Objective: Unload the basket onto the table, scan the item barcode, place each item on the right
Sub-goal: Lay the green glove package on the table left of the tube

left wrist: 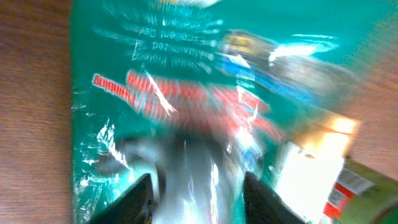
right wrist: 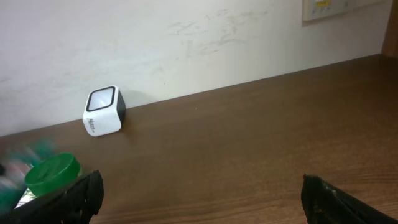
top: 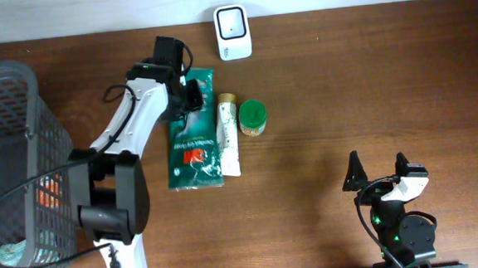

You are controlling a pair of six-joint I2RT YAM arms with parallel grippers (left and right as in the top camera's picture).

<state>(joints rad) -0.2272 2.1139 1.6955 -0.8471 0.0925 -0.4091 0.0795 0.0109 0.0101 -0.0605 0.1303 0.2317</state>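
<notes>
The green pouch [top: 194, 149] lies on the tabletop [top: 344, 78] with its 12 o'clock end raised, at about 10 o'clock from the centre in the overhead view, long axis running 12 to 6. It looks like the item to scan, since the left gripper [top: 188, 94] hangs over its 12 o'clock end. The left wrist view shows that gripper's fingers [left wrist: 140, 194] partway apart with the glossy film below them. No pinch is visible, though blur hides whether they touch it.

The pouch is probably light, soft and slippery, and likely to sag and crinkle when lifted. The sealed top edge should give the firmest hold and keep the printed face free. I cannot find the barcode.

A white tube [top: 228, 139] lies just beside the pouch at 3 o'clock, and a green-lidded jar [top: 253, 116] is beyond it. The scanner [top: 232, 22] stands at 1 o'clock from the pouch.

The wire basket [top: 12, 90] at 9 o'clock holds something orange and something pale teal, neither identifiable through the mesh.

The right gripper [top: 378, 165], at 5 o'clock, is spread wide and empty.
</notes>
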